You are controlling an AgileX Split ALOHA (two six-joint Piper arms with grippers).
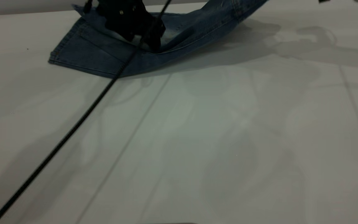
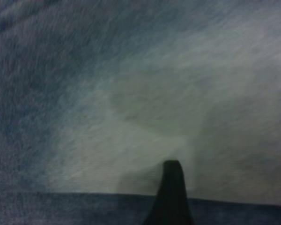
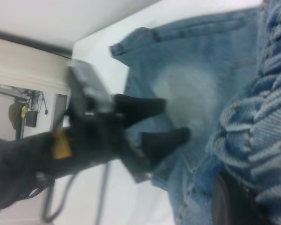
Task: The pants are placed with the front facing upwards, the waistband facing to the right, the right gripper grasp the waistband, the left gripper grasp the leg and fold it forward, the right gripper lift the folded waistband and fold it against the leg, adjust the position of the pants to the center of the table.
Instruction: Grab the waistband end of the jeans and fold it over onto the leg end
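Right now pants (image 1: 104, 56) sit at table's (image 1: 228, 140) 12 o'clock edge, waistband (image 3: 253, 126) end lifted toward 1. L gripper (image 1: 144, 39) fingers apart over leg (image 3: 187, 89). R gripper: can't tell. Risk: left fingers closing on top layer only, so fold slips.

No text, label, brand, number or sign can be read in any of the views. The pants (image 1: 104, 59) carry no legible tag or print on the denim that shows. The left gripper (image 3: 171, 124) has a small yellow patch on its body, seen from the right wrist view, but it is too blurred to tell whether it bears any writing. The table (image 1: 216, 149) has no markings.
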